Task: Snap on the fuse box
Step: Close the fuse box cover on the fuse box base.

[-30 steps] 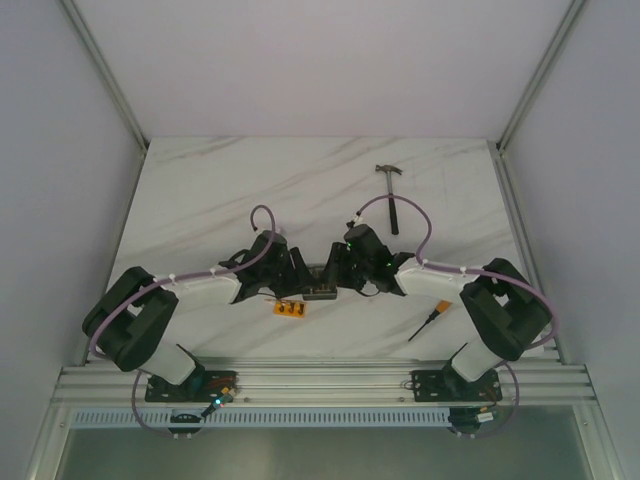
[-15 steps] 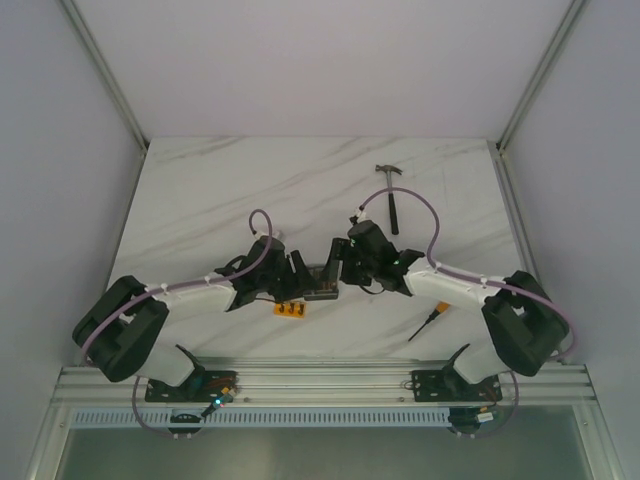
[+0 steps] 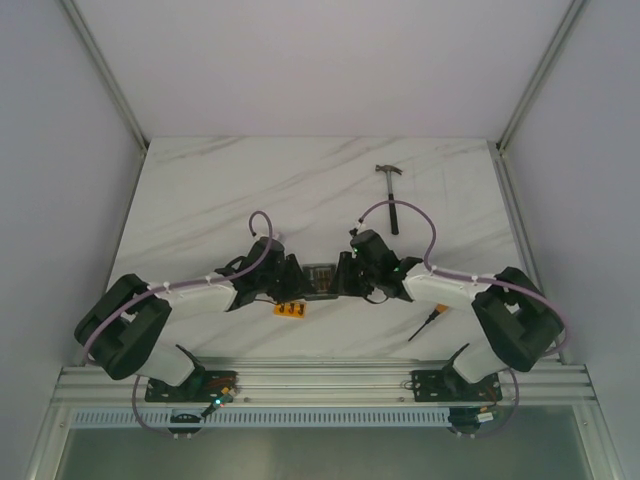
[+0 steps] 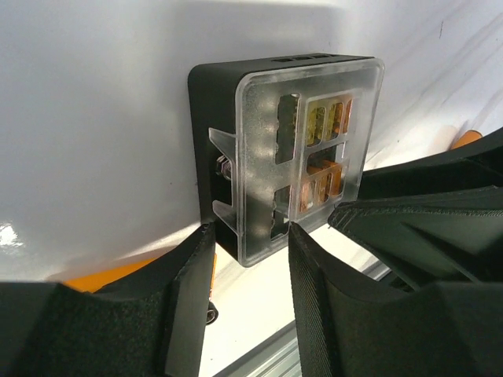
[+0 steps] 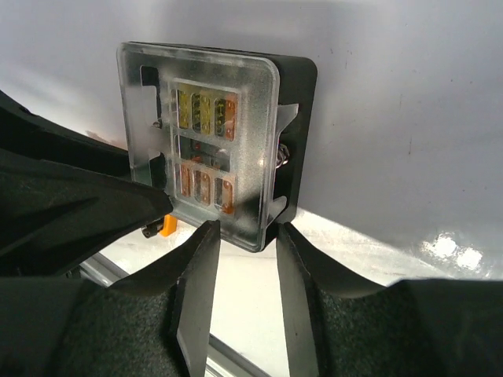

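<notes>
The fuse box (image 3: 320, 276) is a small black square box with a clear cover (image 4: 314, 149) over its orange fuses. It sits mid-table between my two grippers. My left gripper (image 4: 247, 232) comes in from the left, one fingertip against the black base and the other against the clear cover at the box's near corner. My right gripper (image 5: 246, 228) meets the box (image 5: 236, 133) from the opposite side and pinches the cover and base the same way. Both are shut on it, and both arms nearly touch in the top view.
A flat orange strip (image 3: 289, 309) lies just in front of the left gripper. A hammer (image 3: 390, 188) lies at the back right. A screwdriver with an orange handle (image 3: 430, 322) lies near the right arm's base. The table's metal front rail (image 3: 320, 385) runs close below.
Both grippers have widened, then narrowed onto the fuse box from either side. The box has shifted slightly away from the front edge, and the right arm's elbow has moved slightly outward.
</notes>
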